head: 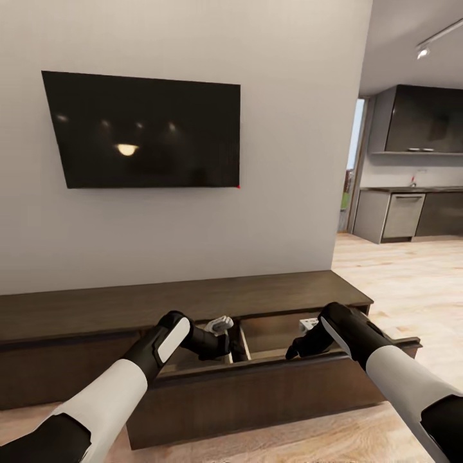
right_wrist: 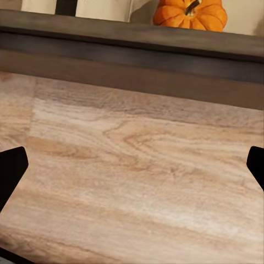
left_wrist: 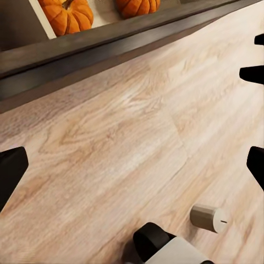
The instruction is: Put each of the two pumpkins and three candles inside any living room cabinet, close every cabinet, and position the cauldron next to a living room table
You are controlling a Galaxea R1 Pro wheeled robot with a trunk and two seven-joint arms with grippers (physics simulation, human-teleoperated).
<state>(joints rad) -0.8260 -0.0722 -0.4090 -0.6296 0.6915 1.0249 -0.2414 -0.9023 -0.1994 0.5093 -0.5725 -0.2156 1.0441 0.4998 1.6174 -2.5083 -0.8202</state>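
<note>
both white-and-black forearms rise from the near edge of the head view and reach forward toward the pulled-out drawer of the cabinet (head: 193, 299), the long low dark-brown unit against the white wall. both grippers hang over the floor in front of the open drawer, a pale wood divider (head: 241, 342) inside it. from here i cannot tell how either pair of fingers stands. a black tv (head: 145, 132) hangs on the wall above the unit, and far right a kitchen (head: 411, 186) with dark cupboards opens beyond pale plank floor (head: 411, 283).

near the lens in the left wrist view, a white-and-black part of the robot (left_wrist: 165, 247) sits over the floor, and a candle (left_wrist: 209, 218), a short grey-tan cylinder, lies on its side on the planks just beside it. black fingertips (left_wrist: 11, 173) show at opposite edges, spread wide with nothing between them. beyond the dark drawer front (left_wrist: 82, 52), two orange pumpkins (left_wrist: 67, 15) rest inside the pale interior, both to the right of a divider.

right wrist view: black fingertips (right_wrist: 11, 170) also stand wide apart over bare planks, holding nothing. past the dark drawer front, one pumpkin (right_wrist: 191, 14) sits in the pale compartment.
</note>
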